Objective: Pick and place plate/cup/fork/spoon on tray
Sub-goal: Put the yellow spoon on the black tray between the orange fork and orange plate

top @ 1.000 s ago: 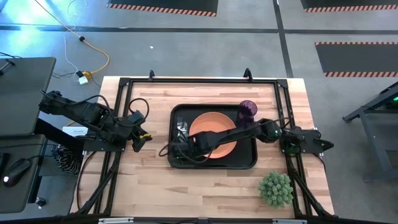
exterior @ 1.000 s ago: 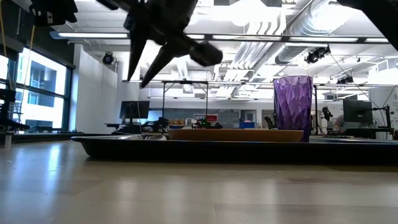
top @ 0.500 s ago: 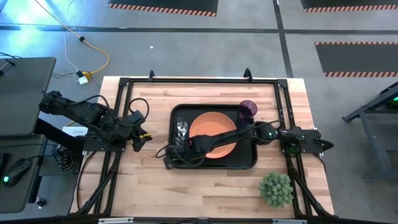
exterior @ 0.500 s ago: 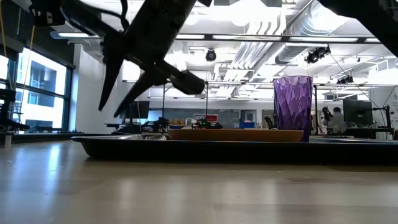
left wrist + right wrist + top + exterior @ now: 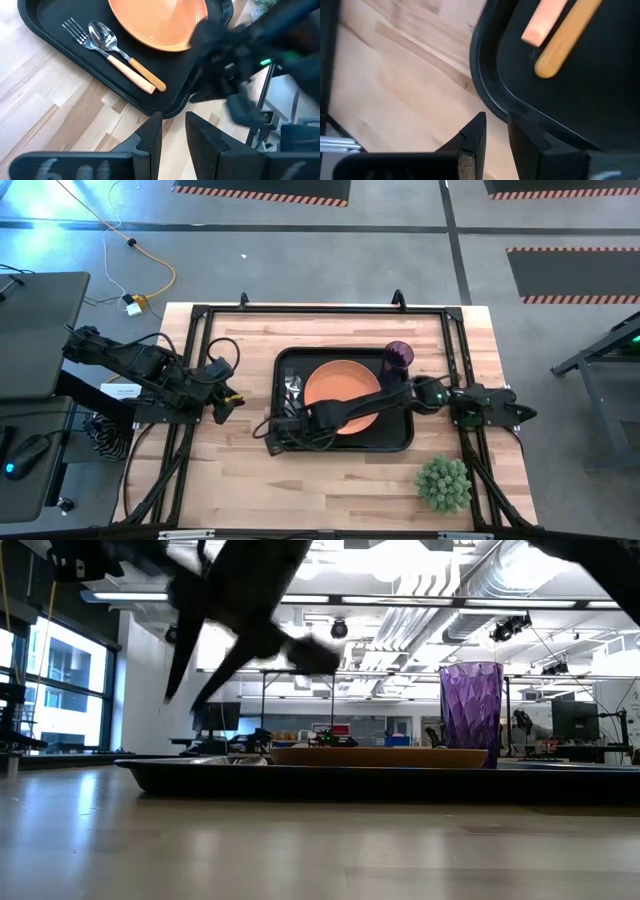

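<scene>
The black tray (image 5: 345, 442) sits at the centre of the desk (image 5: 340, 490). The orange plate (image 5: 340, 392) lies in the middle of the tray; the purple cup (image 5: 399, 356) stands upright at the tray's far right corner. The fork (image 5: 80, 36) and spoon (image 5: 107, 42) lie side by side, touching, along the tray's left edge, handles toward the near left corner. The right pincer (image 5: 270, 442) hangs over the tray's near left corner, its arm reaching across the plate; its fingers (image 5: 476, 137) stand nearly together with a narrow gap, holding nothing. The left pincer (image 5: 224, 406) waits at the desk's left edge, fingers (image 5: 150, 137) likewise nearly together and empty. A potted plant (image 5: 443, 482) stands near the desk's near right corner.
</scene>
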